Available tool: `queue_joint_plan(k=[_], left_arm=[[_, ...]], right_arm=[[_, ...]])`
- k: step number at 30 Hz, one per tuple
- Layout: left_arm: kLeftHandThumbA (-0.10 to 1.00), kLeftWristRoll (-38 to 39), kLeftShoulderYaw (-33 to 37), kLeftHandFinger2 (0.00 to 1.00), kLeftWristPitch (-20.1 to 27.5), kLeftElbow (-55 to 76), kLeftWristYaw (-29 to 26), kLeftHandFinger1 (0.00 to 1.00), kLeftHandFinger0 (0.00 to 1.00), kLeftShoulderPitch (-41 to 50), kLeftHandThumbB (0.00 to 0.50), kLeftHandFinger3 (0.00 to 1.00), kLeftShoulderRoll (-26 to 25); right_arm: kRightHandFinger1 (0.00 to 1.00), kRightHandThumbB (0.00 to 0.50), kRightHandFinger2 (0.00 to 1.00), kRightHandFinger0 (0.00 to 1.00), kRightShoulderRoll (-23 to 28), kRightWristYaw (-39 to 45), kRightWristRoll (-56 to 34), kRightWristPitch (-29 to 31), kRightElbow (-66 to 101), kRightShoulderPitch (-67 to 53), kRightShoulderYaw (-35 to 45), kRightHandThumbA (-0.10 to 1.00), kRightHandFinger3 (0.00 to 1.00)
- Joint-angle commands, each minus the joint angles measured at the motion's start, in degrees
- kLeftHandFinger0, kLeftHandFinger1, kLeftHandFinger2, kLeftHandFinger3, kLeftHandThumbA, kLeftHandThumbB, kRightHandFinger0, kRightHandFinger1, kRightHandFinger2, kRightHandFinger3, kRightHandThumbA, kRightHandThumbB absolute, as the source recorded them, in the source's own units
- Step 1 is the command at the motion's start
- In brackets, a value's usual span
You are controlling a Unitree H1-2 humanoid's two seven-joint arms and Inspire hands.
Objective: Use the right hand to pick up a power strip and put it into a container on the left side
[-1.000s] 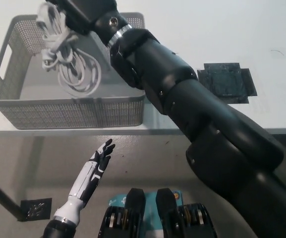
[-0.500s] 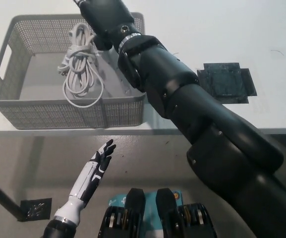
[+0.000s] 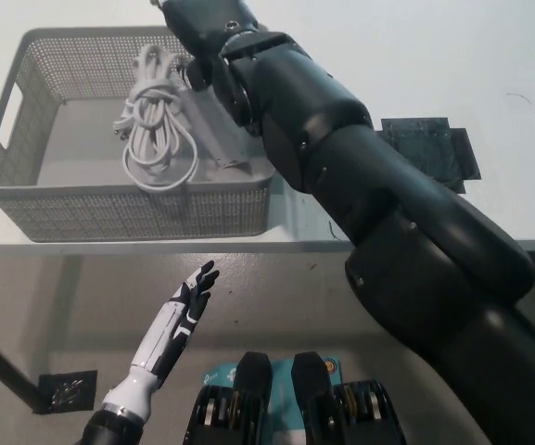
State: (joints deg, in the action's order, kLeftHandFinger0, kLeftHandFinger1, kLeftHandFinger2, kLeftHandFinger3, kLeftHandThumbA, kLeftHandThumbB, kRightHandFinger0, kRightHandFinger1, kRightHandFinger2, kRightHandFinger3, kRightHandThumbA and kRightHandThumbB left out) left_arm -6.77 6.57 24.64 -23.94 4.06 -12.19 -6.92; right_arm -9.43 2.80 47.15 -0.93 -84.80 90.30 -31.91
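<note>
The white power strip (image 3: 215, 130) lies tilted inside the grey mesh basket (image 3: 128, 211), against its right wall. Its coiled white cord (image 3: 156, 125) rests beside it toward the basket's middle. My black right arm reaches over the basket's right end from the lower right. The right hand (image 3: 202, 23) shows only partly at the top edge, just above the strip, and its grip is hidden. My white left hand (image 3: 182, 308) hangs open below the table's front edge, holding nothing.
The basket stands on a white table (image 3: 406, 65), near its front edge. A black square patch (image 3: 427, 153) lies on the table to the right of the arm. A smaller dark patch (image 3: 68, 389) lies on the floor at lower left.
The cord bundle and strip came down from above the basket's back rim into the basket and shifted right. My right arm moved right with them. The left hand stayed put.
</note>
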Motion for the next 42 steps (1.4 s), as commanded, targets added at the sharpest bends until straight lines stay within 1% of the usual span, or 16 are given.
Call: queue_joint_plan(k=[1, 3, 5, 7, 10, 17, 19, 20, 21, 22, 23, 28, 31, 34, 37, 42], left_arm=[[1.00, -0.7, 0.6, 1.00, 2.3, 1.9, 0.4, 1.00, 1.00, -1.6, 0.124, 1.00, -1.1], [1.00, -0.1, 0.3, 1.00, 2.3, 1.7, 1.0, 1.00, 1.00, -2.0, 0.139, 1.00, -1.0], [1.00, 0.3, 0.1, 1.00, 1.9, 1.7, 1.2, 1.00, 1.00, -2.0, 0.152, 1.00, -0.9], [1.00, 0.3, 0.1, 1.00, 1.0, 2.1, 1.3, 1.00, 1.00, -2.3, 0.153, 1.00, -0.9], [1.00, -0.6, 0.3, 1.00, 1.1, 2.0, 1.0, 1.00, 1.00, -2.1, 0.137, 1.00, -1.0], [1.00, -1.7, 0.6, 1.00, 1.7, 2.0, 0.6, 1.00, 1.00, -1.4, 0.153, 1.00, -0.9], [1.00, -1.4, 0.6, 1.00, 1.8, 2.0, 0.7, 1.00, 1.00, -1.4, 0.141, 1.00, -0.8], [1.00, -1.6, 0.6, 1.00, 1.7, 1.9, 0.5, 1.00, 1.00, -1.4, 0.139, 1.00, -0.8], [1.00, -1.3, 0.5, 1.00, 1.5, 1.9, 0.7, 1.00, 1.00, -1.4, 0.133, 1.00, -0.7], [1.00, -1.1, 0.5, 1.00, 1.2, 2.1, 0.8, 1.00, 1.00, -1.3, 0.140, 1.00, -0.7], [1.00, -1.3, 0.5, 1.00, 1.1, 2.0, 0.9, 1.00, 1.00, -1.6, 0.139, 1.00, -0.9], [1.00, -1.9, 0.4, 1.00, 1.7, 2.0, 0.3, 1.00, 1.00, -1.6, 0.133, 1.00, -1.0], [1.00, -2.8, 0.6, 1.00, 2.3, 1.7, -0.2, 1.00, 1.00, -1.6, 0.128, 1.00, -0.9], [1.00, -3.7, 0.7, 1.00, 1.7, 1.9, -0.6, 1.00, 1.00, -1.7, 0.138, 1.00, -0.6], [1.00, -3.9, 0.8, 1.00, 1.3, 2.0, -0.6, 1.00, 1.00, -1.7, 0.141, 1.00, -0.5], [1.00, -2.9, 0.5, 1.00, 1.5, 1.5, -0.1, 1.00, 1.00, -2.0, 0.136, 1.00, -0.7]], right_arm=[[1.00, 0.430, 1.00, 1.00, 3.8, 37.1, -3.3, 4.6, 1.2, 13.9, -0.9, 0.73, 1.00], [1.00, 0.486, 1.00, 1.00, 4.5, 42.4, -4.1, 7.3, 1.6, 14.0, -0.7, 0.80, 1.00], [1.00, 0.500, 1.00, 1.00, 5.4, 46.7, -6.8, 7.3, 2.5, 13.9, 1.5, 0.76, 1.00], [1.00, 0.500, 1.00, 1.00, 6.6, 51.0, -9.3, 5.5, 3.3, 13.8, 3.7, 0.72, 1.00], [1.00, 0.500, 1.00, 1.00, 7.8, 56.1, -11.0, 5.0, 3.8, 13.5, 4.9, 0.79, 1.00], [1.00, 0.500, 1.00, 1.00, 11.9, 64.7, -16.4, 2.8, 7.5, 12.5, 8.7, 0.77, 1.00], [1.00, 0.500, 1.00, 1.00, 14.2, 67.3, -20.9, -4.9, 13.3, 11.8, 12.0, 0.74, 1.00], [1.00, 0.466, 1.00, 1.00, 17.0, 67.8, -26.0, -12.5, 22.9, 9.2, 15.2, 0.78, 1.00], [1.00, 0.430, 1.00, 1.00, 19.3, 66.4, -31.1, -16.0, 30.2, 6.9, 18.9, 0.86, 1.00], [1.00, 0.443, 1.00, 1.00, 21.2, 64.1, -35.5, -18.1, 37.4, 4.6, 22.8, 1.00, 1.00], [1.00, 0.463, 1.00, 1.00, 22.4, 63.0, -37.6, -19.9, 41.8, 3.6, 24.9, 1.00, 1.00], [1.00, 0.480, 1.00, 1.00, 27.4, 59.0, -44.8, -21.8, 55.3, 1.6, 33.2, 1.00, 1.00], [1.00, 0.442, 1.00, 1.00, 28.8, 54.3, -48.5, -25.2, 68.0, -1.5, 39.0, 1.00, 1.00], [1.00, 0.409, 1.00, 1.00, 29.8, 51.3, -53.0, -24.7, 76.0, -3.8, 43.6, 1.00, 1.00], [1.00, 0.439, 1.00, 1.00, 30.7, 47.8, -56.6, -26.0, 83.0, -6.0, 47.0, 1.00, 1.00], [1.00, 0.420, 1.00, 1.00, 33.1, 43.7, -63.6, -26.0, 94.3, -11.7, 50.5, 1.00, 1.00]])
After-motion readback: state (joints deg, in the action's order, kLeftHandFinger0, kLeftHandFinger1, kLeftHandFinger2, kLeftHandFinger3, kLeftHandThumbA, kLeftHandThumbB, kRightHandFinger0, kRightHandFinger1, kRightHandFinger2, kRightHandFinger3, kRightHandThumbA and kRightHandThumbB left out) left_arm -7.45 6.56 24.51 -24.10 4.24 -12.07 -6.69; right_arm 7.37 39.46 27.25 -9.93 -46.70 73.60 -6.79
